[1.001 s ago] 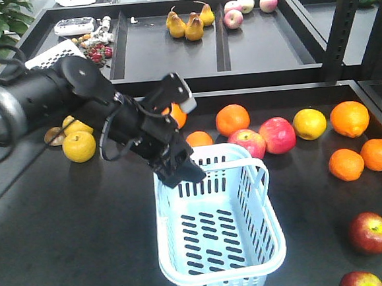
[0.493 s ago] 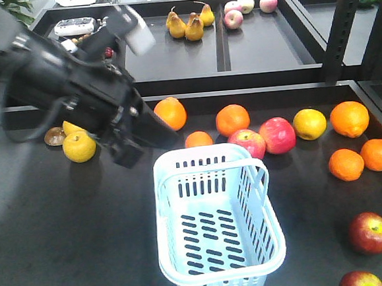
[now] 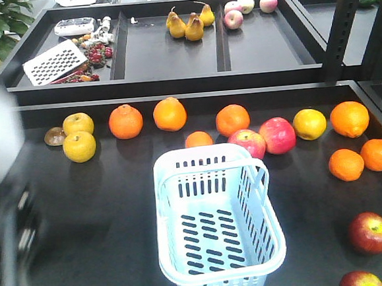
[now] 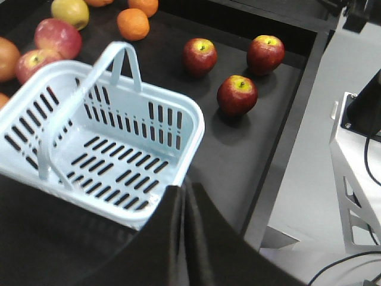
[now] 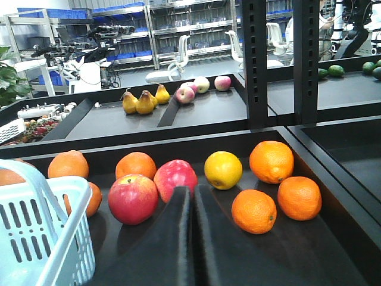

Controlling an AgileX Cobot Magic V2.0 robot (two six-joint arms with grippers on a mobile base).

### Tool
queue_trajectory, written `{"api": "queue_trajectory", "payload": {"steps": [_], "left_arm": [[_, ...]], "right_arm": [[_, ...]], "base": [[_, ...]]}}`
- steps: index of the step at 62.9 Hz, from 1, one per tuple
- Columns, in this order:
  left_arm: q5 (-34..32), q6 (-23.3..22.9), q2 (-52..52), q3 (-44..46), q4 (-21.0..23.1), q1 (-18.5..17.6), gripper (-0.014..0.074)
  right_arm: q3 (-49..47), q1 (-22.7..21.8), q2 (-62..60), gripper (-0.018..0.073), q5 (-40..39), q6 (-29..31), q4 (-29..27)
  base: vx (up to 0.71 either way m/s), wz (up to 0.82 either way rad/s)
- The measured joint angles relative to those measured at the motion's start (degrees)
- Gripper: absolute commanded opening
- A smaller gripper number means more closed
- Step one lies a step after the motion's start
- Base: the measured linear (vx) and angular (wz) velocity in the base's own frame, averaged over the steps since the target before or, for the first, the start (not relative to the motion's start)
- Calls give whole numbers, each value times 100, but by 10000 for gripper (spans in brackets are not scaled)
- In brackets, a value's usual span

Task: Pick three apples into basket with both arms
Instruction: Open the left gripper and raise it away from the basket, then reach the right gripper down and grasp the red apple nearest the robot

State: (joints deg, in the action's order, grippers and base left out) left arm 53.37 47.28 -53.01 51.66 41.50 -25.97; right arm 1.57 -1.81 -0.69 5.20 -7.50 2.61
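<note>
Left gripper [image 4: 180,193]: jaws pressed together, holding nothing, raised clear of the basket [image 4: 189,122]. Right gripper [image 5: 191,195]: likewise closed, empty. Three dark apples [image 4: 237,94] on the table [image 4: 238,158], outside the basket.

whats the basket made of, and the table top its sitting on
The basket looks like moulded plastic. It is pale blue in one even colour, smooth with a soft sheen, and its thin walls are cut with regular slots. The table top is black with a dull, low sheen. It could be painted metal or a laminate, and the look leaves that open.
</note>
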Motion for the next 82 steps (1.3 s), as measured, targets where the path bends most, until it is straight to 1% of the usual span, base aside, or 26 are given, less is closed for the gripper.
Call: {"api": "queue_trajectory", "payload": {"steps": [14,23,28,33,39,46,51,55,59,64,68,73,76,77,78,79,82], "left_arm": [[-758,-35,1801,-2275,499,0,-8],[-1043,-41,2494,-3149,631,0,-8],[-1304,-47,2745,-3339,831,0,-8],[-1648,-55,2902,-3359,979,0,-8],[-1912,-60,2964,-3359,1035,0,-8],[-1968,-60,2970,-3359,1052,0,-8],[-1973,-60,2970,-3359,1052,0,-8],[-1973,-60,2970,-3359,1052,0,-8],[-1973,-60,2970,-3359,1052,0,-7],[-1973,-60,2970,-3359,1052,0,-7],[-1973,-60,2970,-3359,1052,0,-7],[-1973,-60,2970,-3359,1052,0,-7],[-1973,-60,2970,-3359,1052,0,-7],[-1973,-60,2970,-3364,1052,0,-7],[-1979,-60,2970,-3363,1052,0,-7],[-1986,-60,2970,-3363,1052,0,-7],[-2018,-60,2970,-3363,1019,0,-7]], "right_arm": [[0,0,0,-4,0,0,0],[0,0,0,-4,0,-14,-55],[0,0,0,-4,-66,-238,-413],[0,0,0,-4,-222,-669,-1107],[0,0,0,-4,-305,-1063,-1829],[0,0,0,-4,-400,-1208,-2283],[-9,0,0,-4,-435,-1242,-2451],[-183,0,0,-4,-88,-1062,-2441],[-628,0,45,-3,368,-776,-2320],[-1315,0,410,7,1114,-368,-2047],[-1886,0,934,29,1725,-116,-1764],[-2472,0,1777,99,2577,213,-1465],[-2702,0,2251,151,2903,361,-1316],[-2831,0,2453,193,3038,430,-1258],[-2888,0,2582,205,3123,474,-1213],[-2939,0,2711,254,3197,529,-1187],[-3084,0,3199,352,3407,622,-1110]], "base": [[0,0],[0,0],[0,0],[0,0],[0,0],[0,0],[0,0],[0,0],[0,1],[0,1],[0,0],[0,0],[0,0],[0,0],[0,0],[0,0],[0,0]]}}
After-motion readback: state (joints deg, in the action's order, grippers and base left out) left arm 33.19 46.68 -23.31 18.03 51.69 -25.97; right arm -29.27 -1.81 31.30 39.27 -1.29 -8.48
